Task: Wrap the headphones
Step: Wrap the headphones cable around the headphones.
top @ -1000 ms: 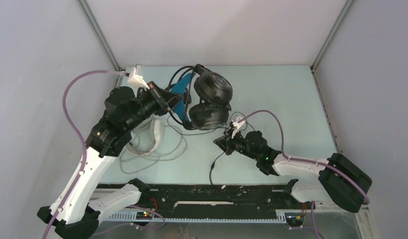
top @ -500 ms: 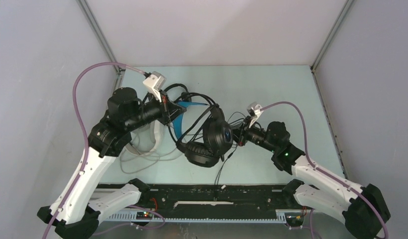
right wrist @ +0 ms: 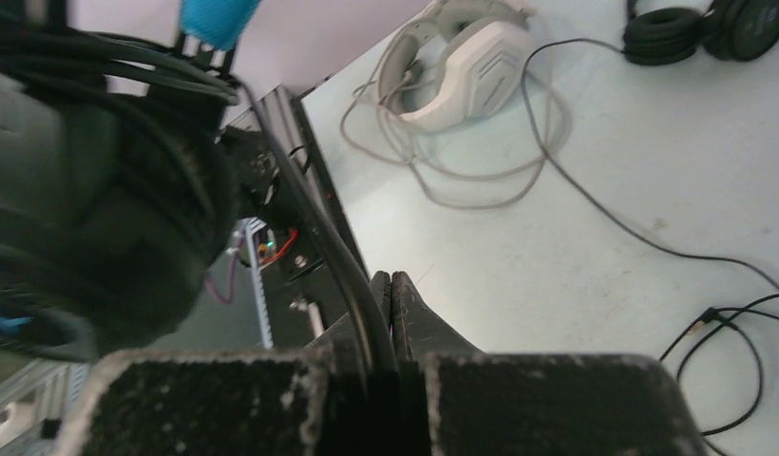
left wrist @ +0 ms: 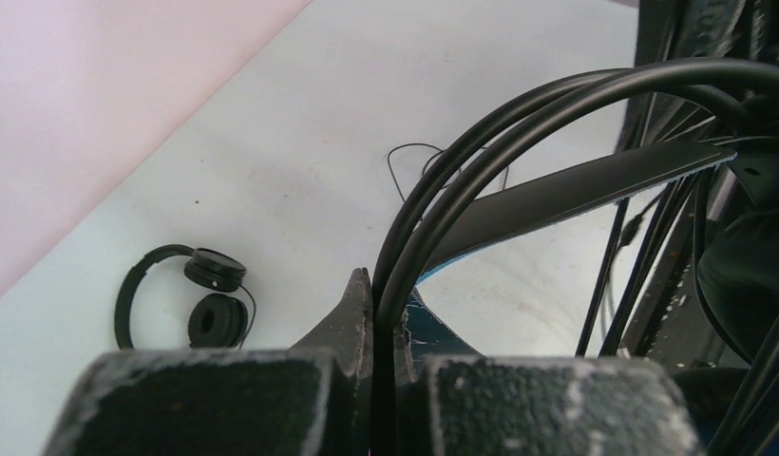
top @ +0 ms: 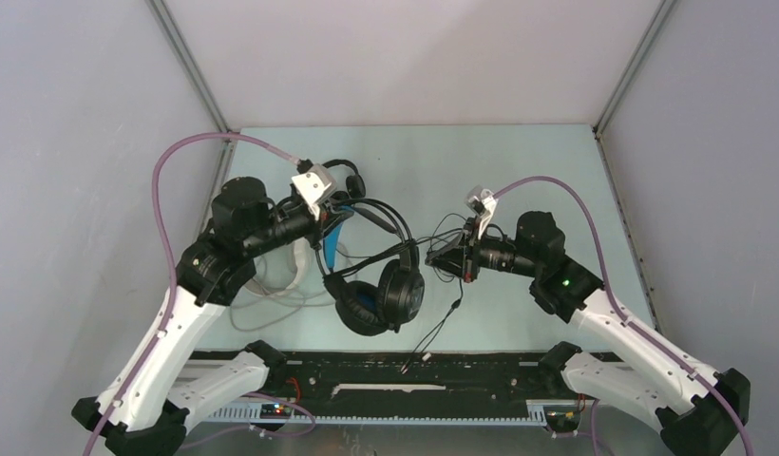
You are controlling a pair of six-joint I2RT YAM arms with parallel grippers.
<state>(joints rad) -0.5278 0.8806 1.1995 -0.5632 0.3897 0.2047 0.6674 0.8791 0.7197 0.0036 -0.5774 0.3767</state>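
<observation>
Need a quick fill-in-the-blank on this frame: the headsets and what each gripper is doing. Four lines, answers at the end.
1. The lifted headset held between the arms has a ___ headband.
2. The left gripper is ___ (open/shut) on the lifted headset's black arcs.
3. The right gripper is clamped on a thin black ___.
4. The over-ear headset lying on the table amid its loose cord is ___ in colour.

Answers: blue; shut; cable; white
</observation>
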